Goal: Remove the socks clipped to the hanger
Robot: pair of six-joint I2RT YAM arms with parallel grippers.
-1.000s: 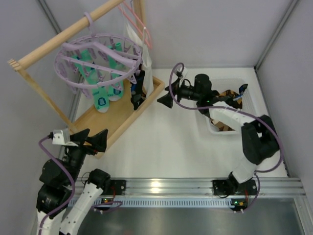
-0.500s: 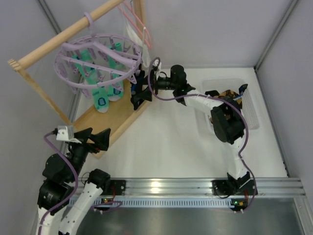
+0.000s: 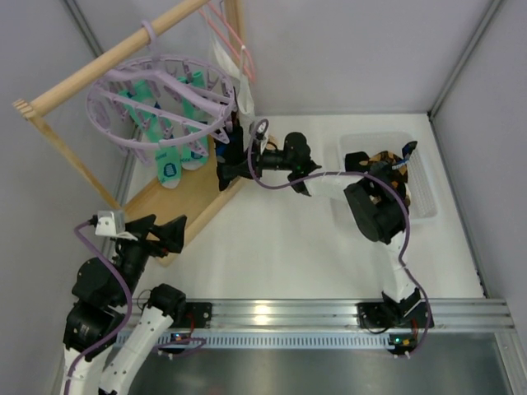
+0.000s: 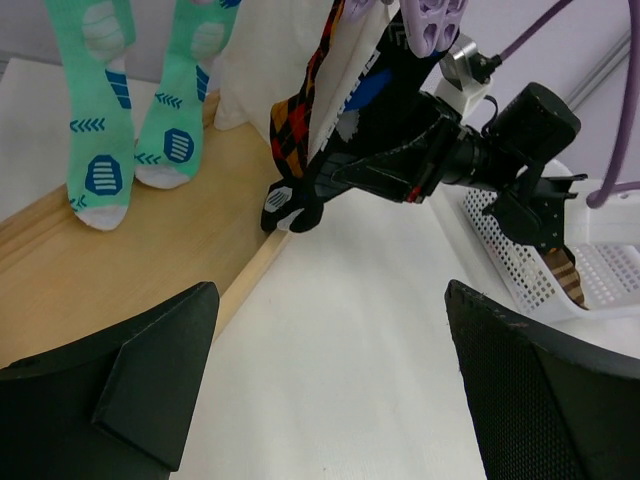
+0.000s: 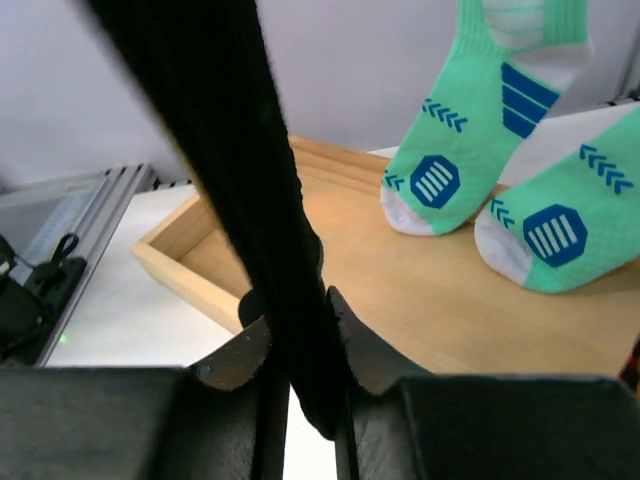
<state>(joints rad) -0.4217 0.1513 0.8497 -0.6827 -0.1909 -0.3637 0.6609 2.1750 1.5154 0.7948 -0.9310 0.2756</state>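
The lavender hanger (image 3: 156, 99) hangs from a wooden rail with mint-green socks (image 3: 170, 160) (image 4: 100, 120) (image 5: 470, 130) clipped under it. At its right edge hang a black sock (image 3: 233, 138) (image 4: 390, 90) (image 5: 240, 170) and a diamond-patterned sock (image 4: 300, 125). My right gripper (image 3: 226, 169) (image 5: 297, 335) (image 4: 330, 180) reaches in from the right and is shut on the lower part of the black sock, which still hangs from above. My left gripper (image 3: 156, 233) (image 4: 328, 300) stands open and empty near the wooden base's front corner, well short of the socks.
A wooden tray base (image 3: 198, 202) lies under the hanger, and a wooden rail (image 3: 99, 66) slants above it. A pink wire hanger (image 3: 235, 37) and a white cloth (image 3: 245, 99) hang beside the black sock. A white basket (image 3: 416, 193) at the right holds a patterned sock.
My right arm swung left from the basket to the hanger, and its jaws closed on the black sock. The left arm shifted only slightly.
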